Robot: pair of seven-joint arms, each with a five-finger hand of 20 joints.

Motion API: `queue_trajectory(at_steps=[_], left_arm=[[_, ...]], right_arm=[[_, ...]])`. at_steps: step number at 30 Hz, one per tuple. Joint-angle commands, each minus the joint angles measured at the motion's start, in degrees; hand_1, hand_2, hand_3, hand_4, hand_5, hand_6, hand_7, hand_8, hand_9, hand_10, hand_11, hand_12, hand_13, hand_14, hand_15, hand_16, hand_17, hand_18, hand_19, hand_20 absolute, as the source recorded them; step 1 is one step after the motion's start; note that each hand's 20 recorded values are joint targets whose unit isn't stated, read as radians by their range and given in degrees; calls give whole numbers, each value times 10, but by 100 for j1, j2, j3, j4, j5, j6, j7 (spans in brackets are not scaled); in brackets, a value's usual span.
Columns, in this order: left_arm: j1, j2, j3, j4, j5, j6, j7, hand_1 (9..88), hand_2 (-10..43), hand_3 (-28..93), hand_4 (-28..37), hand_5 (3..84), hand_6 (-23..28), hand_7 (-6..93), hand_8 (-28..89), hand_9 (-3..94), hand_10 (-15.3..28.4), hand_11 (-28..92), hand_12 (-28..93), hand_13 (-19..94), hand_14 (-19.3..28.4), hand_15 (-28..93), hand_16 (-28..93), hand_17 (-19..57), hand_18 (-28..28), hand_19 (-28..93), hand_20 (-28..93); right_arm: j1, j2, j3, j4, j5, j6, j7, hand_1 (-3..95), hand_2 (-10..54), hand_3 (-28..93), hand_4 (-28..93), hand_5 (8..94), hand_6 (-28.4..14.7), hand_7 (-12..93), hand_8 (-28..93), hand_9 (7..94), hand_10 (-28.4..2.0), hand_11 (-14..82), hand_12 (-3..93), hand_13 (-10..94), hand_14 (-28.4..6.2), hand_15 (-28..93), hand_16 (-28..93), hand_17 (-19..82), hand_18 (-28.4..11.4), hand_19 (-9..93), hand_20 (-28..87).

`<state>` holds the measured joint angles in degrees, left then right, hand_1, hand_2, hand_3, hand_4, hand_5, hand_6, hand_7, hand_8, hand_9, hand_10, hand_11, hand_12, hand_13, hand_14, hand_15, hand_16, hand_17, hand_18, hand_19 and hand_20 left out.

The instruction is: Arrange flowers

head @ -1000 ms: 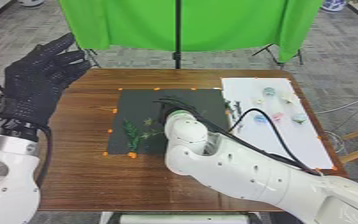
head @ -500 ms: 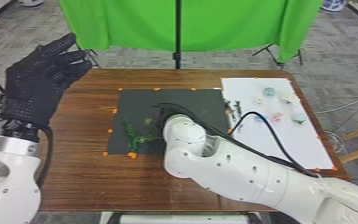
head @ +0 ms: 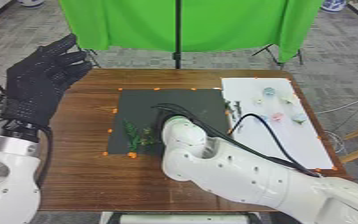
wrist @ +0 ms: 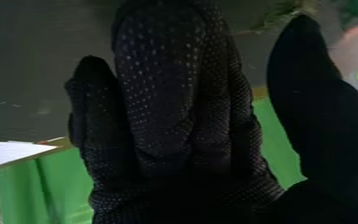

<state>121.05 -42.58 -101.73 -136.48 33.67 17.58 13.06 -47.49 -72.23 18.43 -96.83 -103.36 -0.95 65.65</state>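
Bench (head: 78,175) of brown wood, smooth, grain visible. On it, dark matte mat (head: 138,102), flat, approx. square, edges w/ orange tape bits (head: 132,155). Alongside on R, white sheet (head: 291,150), smooth, rectangular, overlapping bench.

On mat, L part: long green sprig (head: 132,131), slim, leafy; just beside it, shorter yellow-green sprig (head: 147,132), bushier, nr R arm. On white sheet: small rounded heads, i.e. blue flower (head: 269,91), pink flower (head: 277,118), plus pale flowers (head: 287,100) nearby. Along sheet's edge next to mat, thin dark stems (head: 236,107), grouped. Beyond bench, green cloth (head: 122,25), hanging in soft folds.

R robot hand (head: 164,116), black knit fabric, low over mat, partly hidden behind own white arm. In R wrist view, R robot hand (wrist: 171,125) wide: fingers straight & close together, thumb well apart, dotted grip texture on glove. Feathery green foliage (wrist: 282,15) nr thumb tip; can't tell if touching.

L robot hand (head: 38,80), same black mesh, raised by bench's L side, loosely open, empty, well apart from flowers.
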Motion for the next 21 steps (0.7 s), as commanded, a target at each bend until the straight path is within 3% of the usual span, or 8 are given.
queue_trajectory(at_steps=[1,3,5,8,12,21], left_arm=[[361,-221,-227,-65,67,3,-259,218,101,765,-276,381,111,127,-85,319,208,300,105,236,273,528,-104,-93,235,585,87],[450,-224,-291,-100,59,54,-240,218,101,765,-275,382,111,127,-85,319,208,301,105,236,272,528,-104,-93,235,585,87],[538,-217,-355,-124,53,72,-217,219,101,765,-275,382,111,127,-85,319,208,301,105,236,272,527,-104,-93,235,585,87],[493,-212,-301,-109,46,36,-190,219,101,765,-275,382,112,127,-85,320,208,303,106,236,272,527,-104,-93,235,586,87],[508,-197,-301,-109,34,61,-156,219,102,764,-274,383,112,127,-85,321,209,303,105,236,272,528,-104,-93,235,586,87],[436,-186,-252,-78,38,62,-143,219,102,764,-275,383,112,127,-85,322,209,302,104,236,272,529,-104,-93,235,587,86]], right_arm=[[-197,626,262,-732,-524,375,-42,385,-89,716,-251,776,-46,141,-106,934,-125,200,158,930,-40,454,209,601,-166,932,87],[-162,898,197,-940,-499,582,-36,376,-73,705,-242,768,-46,142,-106,936,-127,211,157,934,-40,454,211,604,-167,932,98],[-401,1013,454,-1065,-542,373,-96,359,-53,700,-236,760,-50,140,-106,937,-128,218,157,936,-39,457,214,609,-167,932,108],[-522,1285,512,-1171,-372,380,-18,317,-16,702,-228,747,-62,130,-106,937,-134,218,159,937,-40,459,216,608,-170,932,121],[-705,1303,813,-1080,289,-177,-34,262,58,704,-210,716,-87,113,-102,921,-150,222,168,913,-55,489,226,584,-189,932,155],[-765,1092,781,-907,528,-452,44,238,94,721,-195,712,-78,103,-105,917,-157,240,173,897,-68,537,206,570,-204,932,187]])
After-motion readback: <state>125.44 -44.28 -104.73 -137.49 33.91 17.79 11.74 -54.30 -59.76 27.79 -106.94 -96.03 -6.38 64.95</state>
